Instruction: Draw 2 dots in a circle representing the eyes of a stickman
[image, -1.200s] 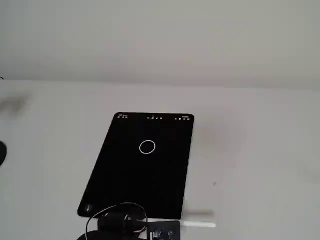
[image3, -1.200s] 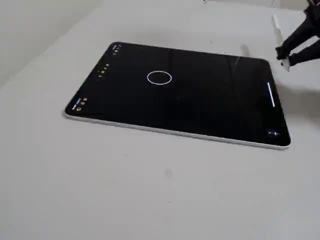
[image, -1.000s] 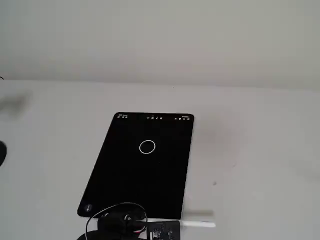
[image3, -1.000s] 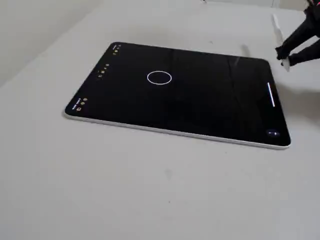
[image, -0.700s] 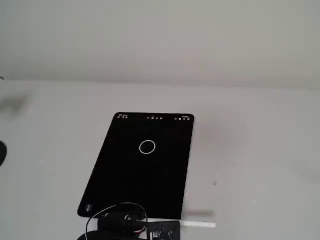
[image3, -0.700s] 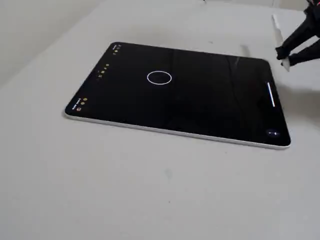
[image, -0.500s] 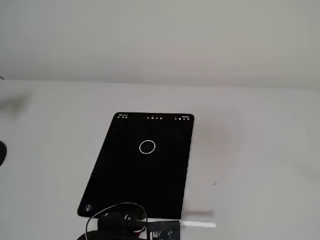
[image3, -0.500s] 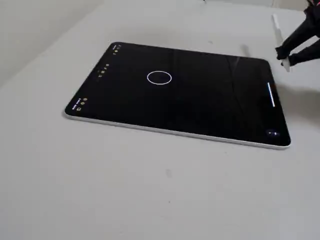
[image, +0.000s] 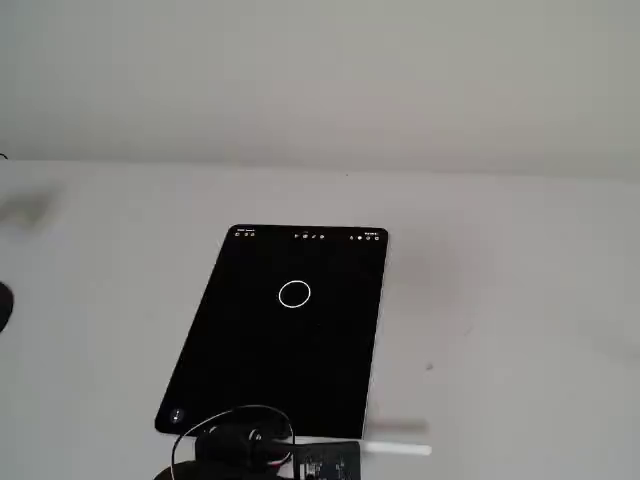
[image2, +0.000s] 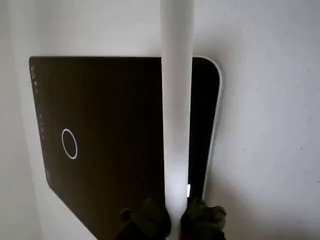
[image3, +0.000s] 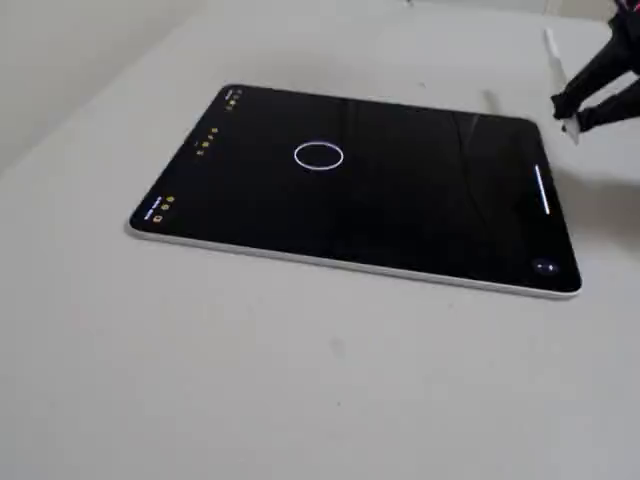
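Observation:
A black tablet (image: 280, 370) lies flat on the white table, screen lit. The circle (image: 294, 294) is a thin white ring on its screen, also seen in the wrist view (image2: 69, 144) and in a fixed view (image3: 319, 156). No dots show inside the ring in any view. My gripper (image2: 175, 222) is shut on a white stylus (image2: 177, 115), which runs up the wrist view across the tablet's edge, far from the ring. In a fixed view the gripper (image3: 572, 108) hovers off the tablet's right end with the stylus (image3: 553, 50).
The arm's dark gripper and cable (image: 245, 445) sit at the tablet's near edge, with the stylus (image: 400, 450) sticking out to the right. Small icons (image: 310, 236) line the screen's far edge. The white table (image: 500, 300) surrounds the tablet.

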